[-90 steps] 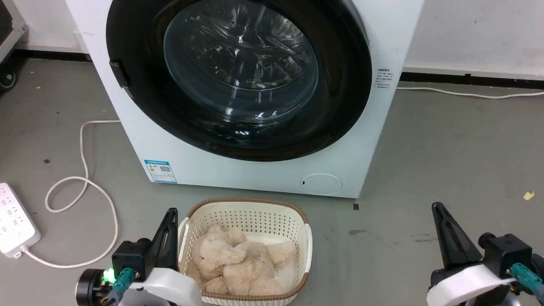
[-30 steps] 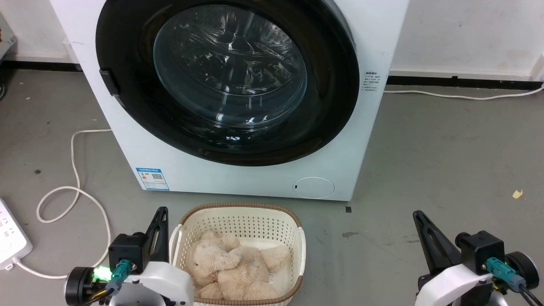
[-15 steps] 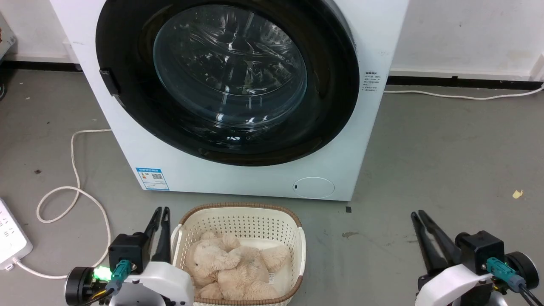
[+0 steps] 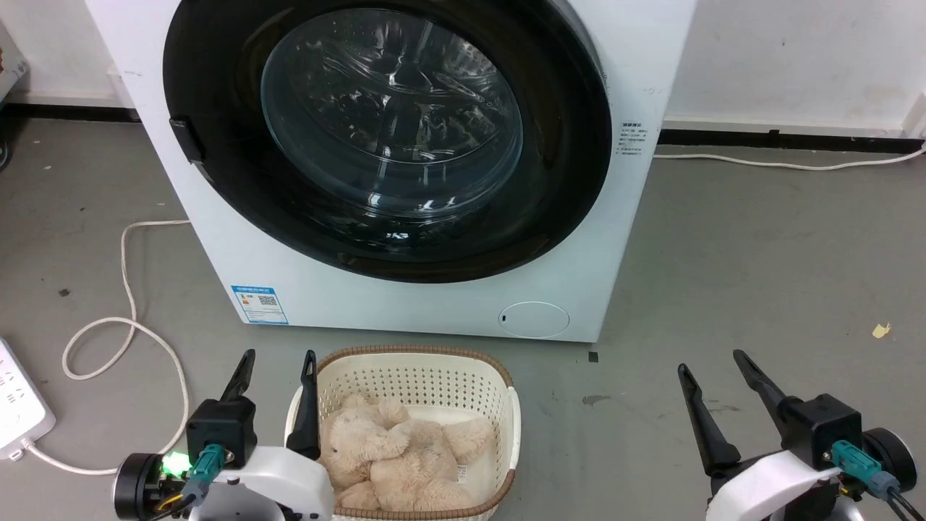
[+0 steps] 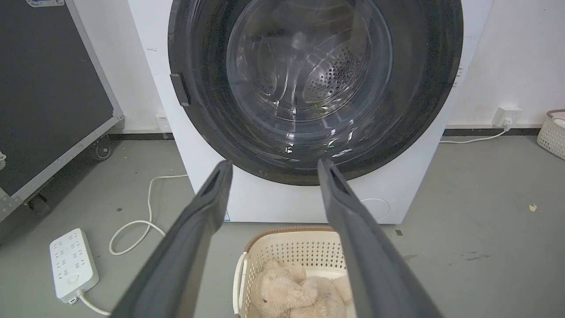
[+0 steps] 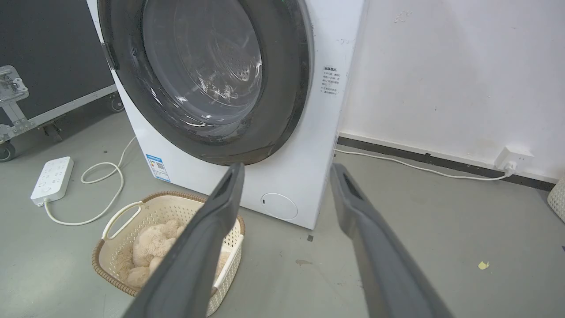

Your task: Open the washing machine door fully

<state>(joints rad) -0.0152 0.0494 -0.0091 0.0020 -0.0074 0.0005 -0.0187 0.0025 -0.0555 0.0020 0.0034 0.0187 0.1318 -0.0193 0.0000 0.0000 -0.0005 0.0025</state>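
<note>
Bright, even indoor light covers the grey floor (image 4: 759,253) and the white wall (image 6: 441,66), with no dark corners. Shadows are soft and sit close under things, such as the faint band at the foot of the washing machine (image 4: 405,318). The glossy washing machine door (image 4: 391,137) carries white streaks of glare across its glass. The head view is sharp. In the wrist views straight edges bow toward the corners, and the near fingers of the left gripper (image 5: 274,162) and right gripper (image 6: 287,167) look soft. A green lamp (image 4: 172,463) glows on the left wrist.
</note>
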